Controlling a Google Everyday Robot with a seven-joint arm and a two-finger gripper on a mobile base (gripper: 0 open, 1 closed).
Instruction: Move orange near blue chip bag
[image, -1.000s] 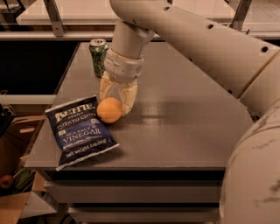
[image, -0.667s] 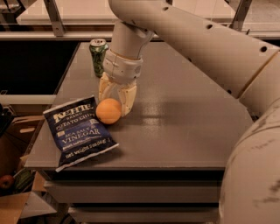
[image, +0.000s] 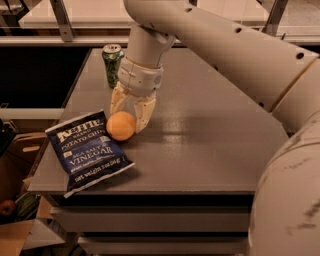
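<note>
Counter (image: 210, 130), grey, mid-frame; items as follows. Orange (image: 121, 125): round, no long axis to tell; left of centre, resting on the counter, just beside the upper right corner of the blue chip bag (image: 87, 150). Bag: flat at the counter's lower left corner; long axis from upper left to lower right, top edge toward the upper left, lettering facing up. Pincer (image: 126, 120): pointing down, fingers spread wide astride the orange. Green can (image: 112, 65): upright, upper left.
</note>
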